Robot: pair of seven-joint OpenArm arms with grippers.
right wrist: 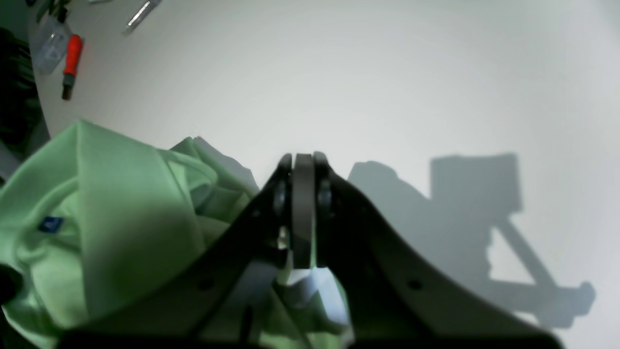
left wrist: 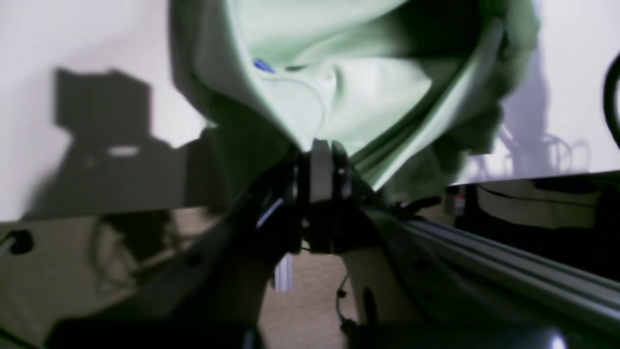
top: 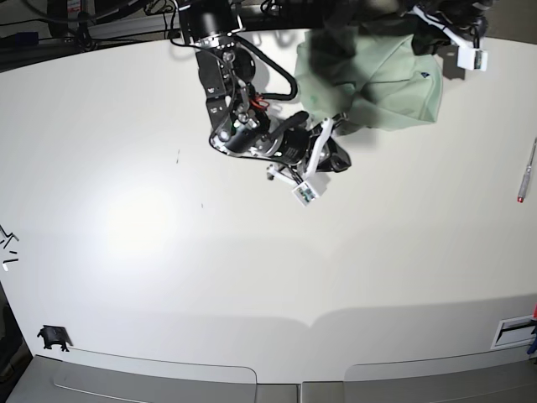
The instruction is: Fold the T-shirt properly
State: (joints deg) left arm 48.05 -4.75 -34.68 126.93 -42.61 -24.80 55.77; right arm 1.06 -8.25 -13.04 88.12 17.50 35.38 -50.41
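The T-shirt [top: 382,80] lies bunched in a loose heap at the far edge of the white worktop [top: 252,269], toward the left arm's side, with none of its outline spread flat. It is soft knit cloth, light and limp: it sags into deep folds wherever it is lifted and will not keep any shape by itself, so it should drape rather than slide, and a pinch on a single layer is likely to drag the rest along in a rope. The left tool [left wrist: 322,160] is clenched on a gathered fold of the T-shirt, the fabric fanning out from the pinch, with the collar band [left wrist: 310,92] and its small blue label [left wrist: 263,65] just beyond (a handy landmark for finding the shoulders). The right tool [right wrist: 302,167] is clenched too, with nothing between its jaws, hanging over bare worktop just beside the heap's near edge. In my judgement the sound places to take hold are the two shoulder seams beside the collar band, or the two hem corners, one in each tool, so the weight of the cloth pulls it flat; those corners are buried in the heap and cannot be picked out here. A red-handled screwdriver [top: 527,176] lies well apart near the worktop's edge.
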